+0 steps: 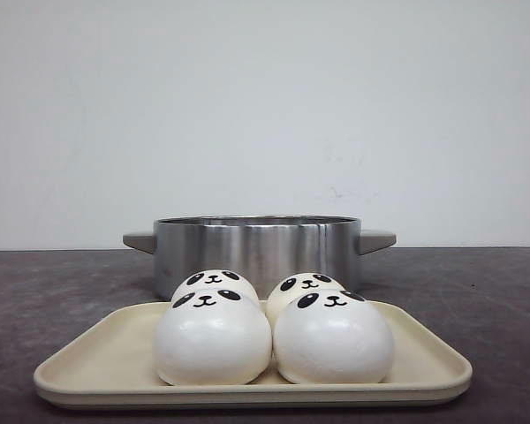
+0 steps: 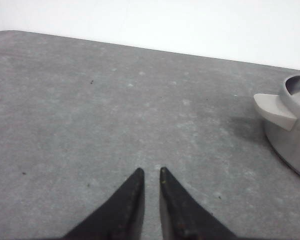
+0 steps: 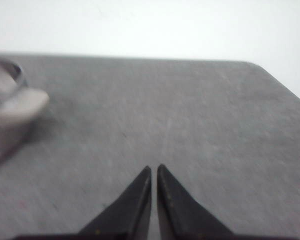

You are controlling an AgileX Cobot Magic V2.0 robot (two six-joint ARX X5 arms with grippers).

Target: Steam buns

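Buns: four white glossy panda-faced buns sat in a two-by-two cluster on the tray, low in the centre of the front view. The near left bun (image 1: 212, 338) and near right bun (image 1: 334, 338) touched each other. The far left bun (image 1: 214, 282) and far right bun (image 1: 306, 284) peeked out above them, mostly hidden behind.

Tray: a cream tray (image 1: 97, 360) with rounded corners and a low rim lay on the worktop, filling the lower part of the front view.

Pot: a round steel pot (image 1: 258, 245) with two pale side handles stood just behind the tray, in the middle of the front view; whether they touched could not be told. It had no lid on. Its handle and rim showed at the right edge of the left wrist view (image 2: 289, 125) and, blurred, at the left edge of the right wrist view (image 3: 7, 107).

Worktop: a dark grey mottled worktop (image 1: 477, 300) ran back to a plain white wall.

Left pincer: the left pincer (image 2: 151, 172) had its black tips nearly together with a narrow slit between, holding nothing, over bare worktop with the pot well off to the frame's right.

Right pincer: the right pincer (image 3: 154, 169) was likewise pressed almost together and pinched nothing, over bare worktop with the pot off to the frame's left.
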